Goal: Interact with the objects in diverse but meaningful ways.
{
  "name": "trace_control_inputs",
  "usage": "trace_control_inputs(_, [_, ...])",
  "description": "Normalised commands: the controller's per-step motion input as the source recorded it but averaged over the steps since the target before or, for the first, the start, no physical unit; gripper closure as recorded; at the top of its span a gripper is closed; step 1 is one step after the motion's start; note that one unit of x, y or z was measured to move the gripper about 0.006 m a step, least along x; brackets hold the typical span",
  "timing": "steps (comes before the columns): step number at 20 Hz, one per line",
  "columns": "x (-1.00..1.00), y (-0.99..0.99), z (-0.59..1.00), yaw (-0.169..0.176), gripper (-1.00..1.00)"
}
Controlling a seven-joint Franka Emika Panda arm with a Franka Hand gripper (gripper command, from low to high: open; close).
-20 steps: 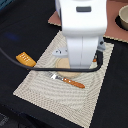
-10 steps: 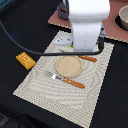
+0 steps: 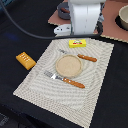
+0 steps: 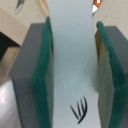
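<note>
Place setting looks laid: plate [image 3: 68, 65] mid-mat [image 3: 35, 82], fork [image 3: 64, 79] and knife [image 3: 80, 56] flanking it, butter [image 3: 77, 43] beyond, bread [image 3: 25, 60] off-mat. The jaws pinch a white fish [image 4: 72, 75]; placing it remains, I judge.

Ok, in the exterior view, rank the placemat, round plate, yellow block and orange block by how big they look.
1. Placemat, clearly largest.
2. Round plate.
3. Yellow block and orange block: they look about alike, and the blur leaves the order between them unsure.
</note>
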Motion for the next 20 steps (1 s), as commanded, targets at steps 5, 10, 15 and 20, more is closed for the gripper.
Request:
trace_control_inputs(5, [-0.75, 0.62, 0.06, 0.000, 1.00])
trace_control_inputs(10, [-0.77, 0.65, 0.02, 0.000, 1.00])
trace_control_inputs(15, [-0.74, 0.67, 0.00, 0.000, 1.00])
trace_control_inputs(20, [-0.72, 0.67, 0.00, 0.000, 1.00])
